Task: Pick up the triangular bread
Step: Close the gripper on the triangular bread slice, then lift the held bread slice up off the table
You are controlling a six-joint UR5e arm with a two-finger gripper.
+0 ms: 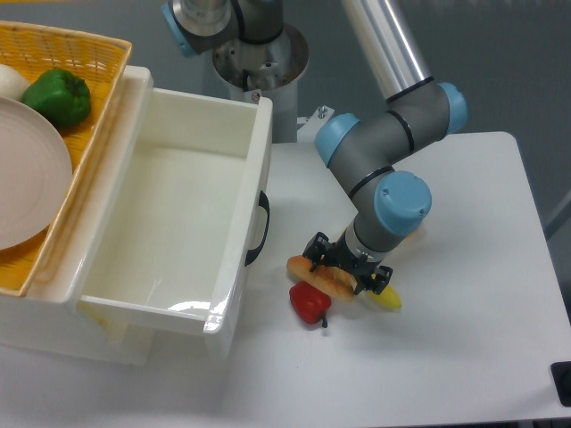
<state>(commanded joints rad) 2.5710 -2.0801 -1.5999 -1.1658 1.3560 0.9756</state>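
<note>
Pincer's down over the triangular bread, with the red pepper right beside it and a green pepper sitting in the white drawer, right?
Not quite. The camera view shows the green pepper in the yellow basket, not the white drawer. The rest holds: the pincer is down over the triangular bread, red pepper right beside it.

White table (464,357), grey floor (535,71) behind.

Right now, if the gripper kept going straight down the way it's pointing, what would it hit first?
Most likely the triangular bread, directly beneath the gripper and possibly already touching it. The red pepper sits just beside it; depth is unclear from this single view.
</note>
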